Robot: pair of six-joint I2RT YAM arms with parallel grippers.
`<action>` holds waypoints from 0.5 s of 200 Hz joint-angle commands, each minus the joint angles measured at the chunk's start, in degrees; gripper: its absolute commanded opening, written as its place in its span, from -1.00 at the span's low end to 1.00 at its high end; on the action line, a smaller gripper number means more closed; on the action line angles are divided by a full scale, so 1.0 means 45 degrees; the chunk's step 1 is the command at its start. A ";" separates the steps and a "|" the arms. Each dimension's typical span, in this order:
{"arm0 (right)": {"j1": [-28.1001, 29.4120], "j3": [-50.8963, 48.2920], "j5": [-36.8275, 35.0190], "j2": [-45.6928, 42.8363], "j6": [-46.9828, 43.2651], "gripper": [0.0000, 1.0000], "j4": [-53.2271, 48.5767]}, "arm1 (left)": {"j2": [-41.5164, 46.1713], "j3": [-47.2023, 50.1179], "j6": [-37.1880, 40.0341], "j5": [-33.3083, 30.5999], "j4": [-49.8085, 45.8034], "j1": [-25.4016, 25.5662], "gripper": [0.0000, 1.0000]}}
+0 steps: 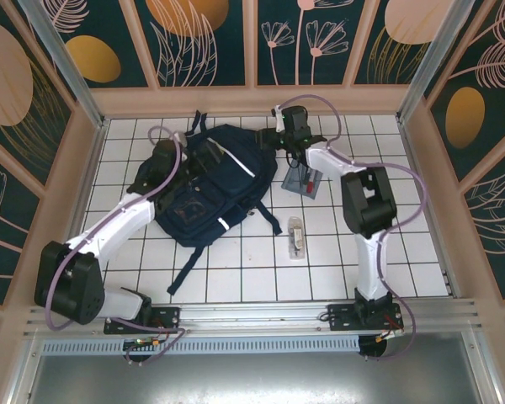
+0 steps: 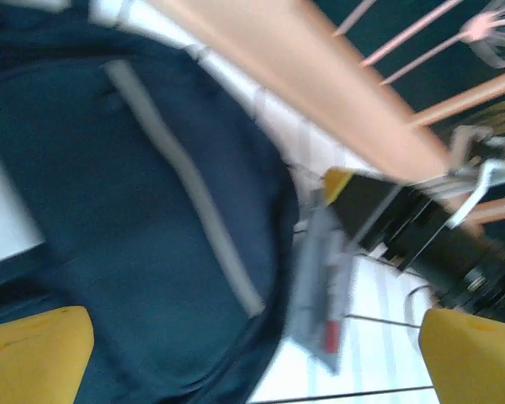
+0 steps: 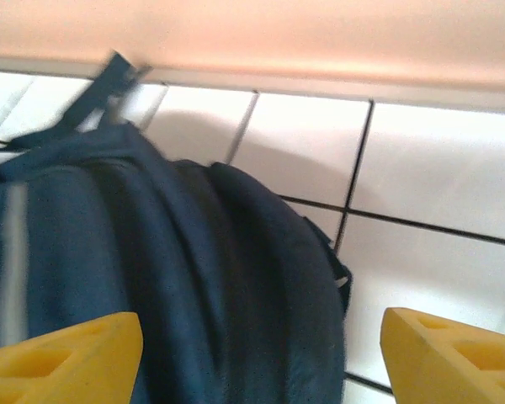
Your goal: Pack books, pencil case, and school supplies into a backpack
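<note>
Backpack (image 1: 204,187) lies flat mid-table. Pencil case (image 1: 303,181) just right of it and school supplies (image 1: 296,238) nearer, both on bare tiles (image 1: 387,252): 2 items unpacked. Left gripper (image 2: 252,358) and right gripper (image 3: 261,362) both spread, empty, over the bag. Top view gives layout; right wrist view shows the bag's top seams close up.

Looks like a robot lab test cell, not anybody's home. White-tiled tabletop (image 1: 404,252) is boxed in on its far side and both sides by wood-framed panels (image 1: 202,42) with teal leaf prints. An aluminium rail (image 1: 261,318) runs along its near edge, with two white-and-black robot arms (image 1: 366,210) bolted there.
</note>
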State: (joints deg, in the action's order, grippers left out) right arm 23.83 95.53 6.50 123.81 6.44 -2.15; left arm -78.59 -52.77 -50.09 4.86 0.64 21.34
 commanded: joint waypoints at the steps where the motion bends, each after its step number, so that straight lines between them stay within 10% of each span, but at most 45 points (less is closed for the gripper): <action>1: -0.0187 0.2113 0.0719 0.1664 0.0765 0.42 -0.1749 | 0.0539 0.1132 0.0207 -0.1311 -0.0931 -0.0358 0.97; 25: -0.0190 0.3178 0.1433 0.2692 0.0865 0.12 -0.2270 | 0.0524 0.1923 0.0179 -0.2048 -0.1387 -0.0642 0.98; 61: -0.0079 0.1403 0.2086 0.1596 0.1200 -1.00 -0.1720 | 0.0002 0.3269 -0.0764 -0.2673 -0.0186 -0.1493 0.98; 100: 0.1039 -0.2965 0.1782 -0.1514 0.1353 -1.00 -0.0480 | -0.2598 0.2313 -0.0659 -0.3224 0.0820 -0.2575 0.98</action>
State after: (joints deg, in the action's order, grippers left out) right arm 23.53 92.49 13.28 127.07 11.31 -5.82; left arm -82.08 -39.57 -52.38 -6.26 1.34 12.91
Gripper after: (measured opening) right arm 0.060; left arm 0.988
